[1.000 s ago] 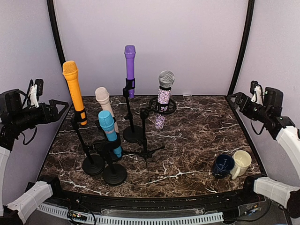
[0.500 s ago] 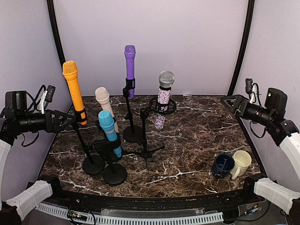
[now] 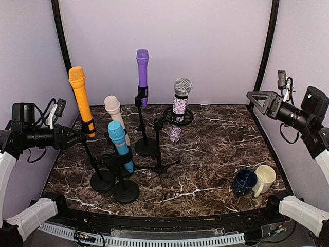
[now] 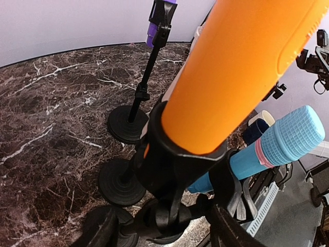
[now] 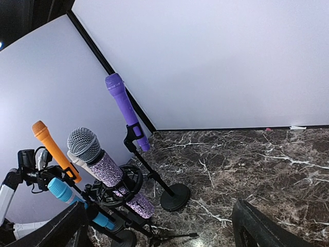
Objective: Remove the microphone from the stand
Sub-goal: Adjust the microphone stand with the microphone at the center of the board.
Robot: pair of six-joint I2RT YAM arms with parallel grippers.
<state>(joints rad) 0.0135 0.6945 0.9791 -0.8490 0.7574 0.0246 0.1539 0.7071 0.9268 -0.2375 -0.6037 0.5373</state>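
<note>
Top external: marble table (image 3: 221,149), lilac walls (image 3: 205,46)

The left hand (image 3: 76,137) is held level above the surface (image 3: 216,149), with its fingertips at the clip under the orange microphone (image 3: 81,100); whether contact is made cannot be told. The black stand (image 3: 101,181) is seen just below and beyond those fingertips. A blue microphone (image 3: 121,145) and a cream microphone (image 3: 114,110) are found just past the hand, with a purple microphone (image 3: 142,72) and a glittered microphone (image 3: 179,110) farther on. The right hand (image 3: 257,99) is held high with fingers spread and nothing between them; a navy mug (image 3: 244,181) and a cream mug (image 3: 266,177) are set well below it
</note>
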